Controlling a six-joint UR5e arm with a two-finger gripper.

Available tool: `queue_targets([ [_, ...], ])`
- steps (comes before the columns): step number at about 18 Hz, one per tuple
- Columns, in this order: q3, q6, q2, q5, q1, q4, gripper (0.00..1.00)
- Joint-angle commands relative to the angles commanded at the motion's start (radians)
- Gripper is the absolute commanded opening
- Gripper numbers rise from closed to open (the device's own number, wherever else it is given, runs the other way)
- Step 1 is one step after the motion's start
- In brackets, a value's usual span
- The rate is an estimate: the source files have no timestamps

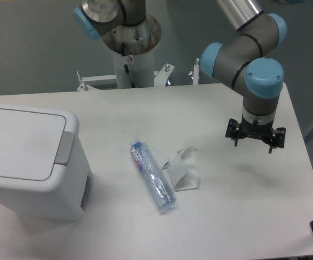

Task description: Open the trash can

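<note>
White worktop (210,108), trash can (21,162) lid down, fingers (235,142) spread, well apart: go left, press grey push-tab (65,147) squarely.

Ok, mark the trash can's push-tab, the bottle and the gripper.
trash can push-tab (65,147), fixed camera, middle of the grey tab.
bottle (152,176), fixed camera, mid-body.
gripper (255,140), fixed camera, midway between its jaws.

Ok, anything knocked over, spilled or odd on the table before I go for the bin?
No spill or damage shows. The trash can stands upright, lid shut. A plastic bottle lies on its side mid-table, with a crumpled clear wrapper beside it: loose litter. The gripper hangs over the table's right side, far from the bin.
</note>
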Motion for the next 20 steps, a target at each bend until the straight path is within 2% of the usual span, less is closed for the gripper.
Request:
queue_targets([
  [9, 0.0, -0.005, -0.006, 0.002, -0.02, 0.011, 1.0],
  [12, -0.026, -0.158, -0.005, -0.012, -0.015, 0.043, 1.0],
  [16, -0.02, -0.178, 0.005, -0.05, -0.018, 0.035, 1.0],
  [18, -0.032, -0.236, 0.006, -0.087, -0.024, 0.034, 1.0],
  [20, -0.017, -0.291, 0.005, -0.092, -0.043, 0.038, 1.0],
])
